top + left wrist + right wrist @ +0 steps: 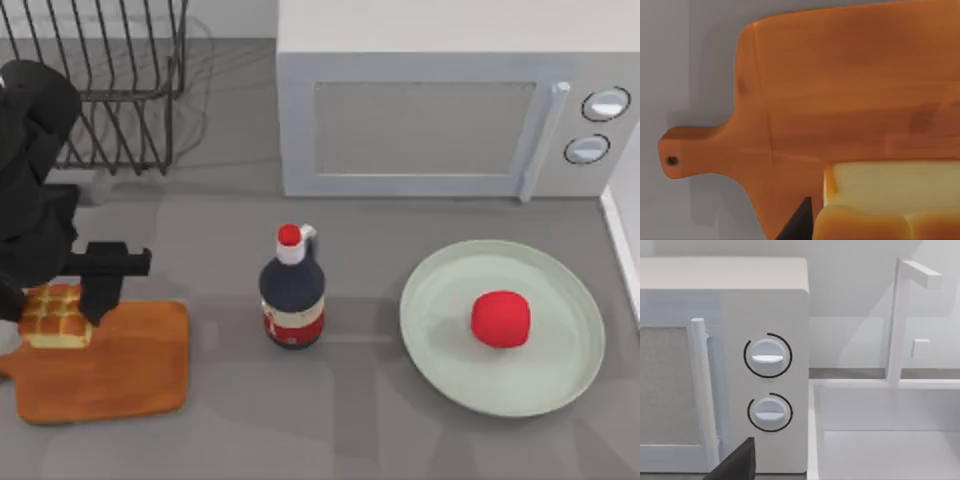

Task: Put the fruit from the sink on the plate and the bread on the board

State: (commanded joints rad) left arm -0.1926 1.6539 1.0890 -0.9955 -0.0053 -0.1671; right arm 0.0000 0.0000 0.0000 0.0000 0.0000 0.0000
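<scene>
Under left pincer, grip state unclear, bread on board

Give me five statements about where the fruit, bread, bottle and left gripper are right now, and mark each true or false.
1. The fruit lies on the plate. True.
2. The bread sits in the middle of the board. False: it is at the board's far left corner, near the handle end.
3. The bottle lies on its side. False: it stands upright between the board and the plate.
4. The left gripper is at the bread, over the board. True.
5. The bottle stands on the plate. False: it stands on the table, left of the plate, apart from it.
</scene>
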